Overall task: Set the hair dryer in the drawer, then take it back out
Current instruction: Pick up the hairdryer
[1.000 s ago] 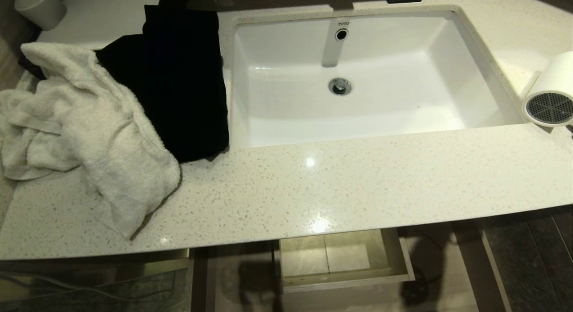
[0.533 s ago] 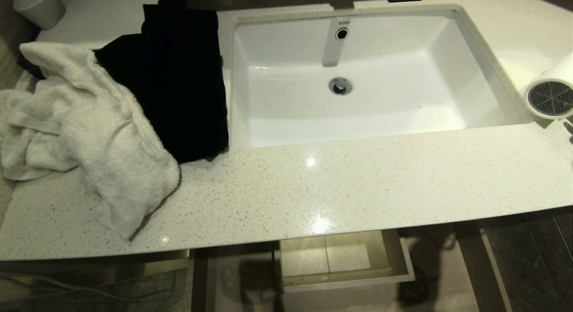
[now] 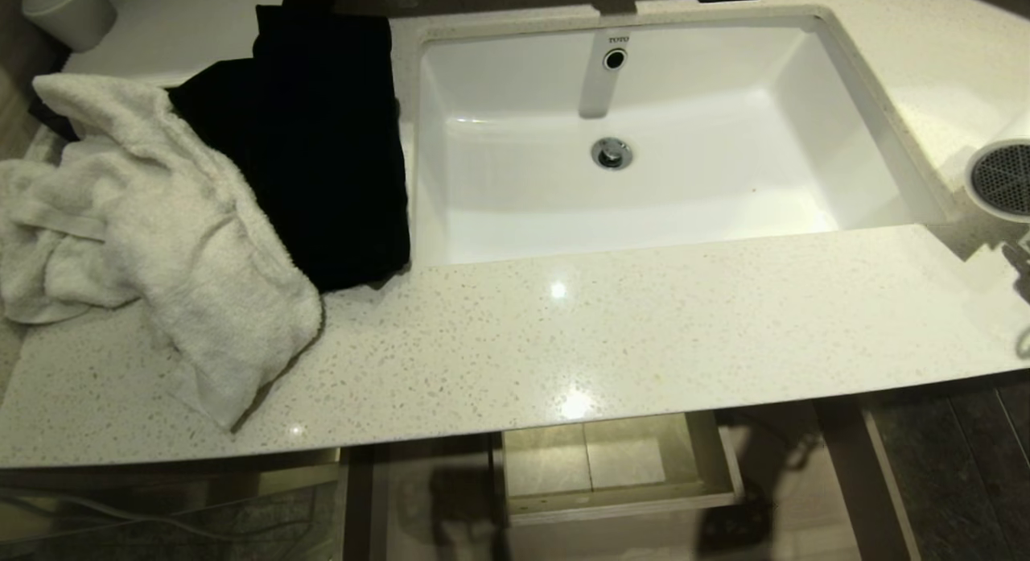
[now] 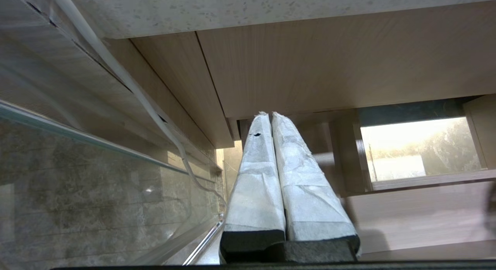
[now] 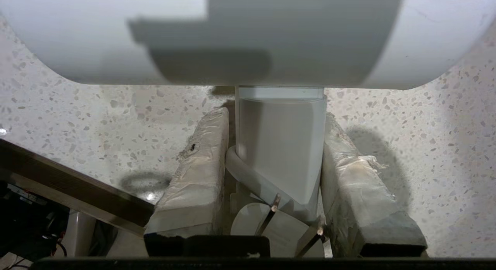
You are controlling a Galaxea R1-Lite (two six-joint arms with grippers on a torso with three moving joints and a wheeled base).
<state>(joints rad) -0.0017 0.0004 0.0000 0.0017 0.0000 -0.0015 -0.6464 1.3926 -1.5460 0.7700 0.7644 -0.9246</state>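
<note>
One end effector clamping hair dryer

light: bright overhead | glare: spots on countertop | shadow: dim below | focus: sharp

Head high over countertop, wrist views close

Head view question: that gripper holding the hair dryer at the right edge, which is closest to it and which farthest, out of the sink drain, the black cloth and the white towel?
The right gripper clamps the hair dryer at the head view's right edge.
1. Sink drain, mid-basin, nearest.
2. Black cloth, left of the sink.
3. White towel, far left, farthest.
</note>
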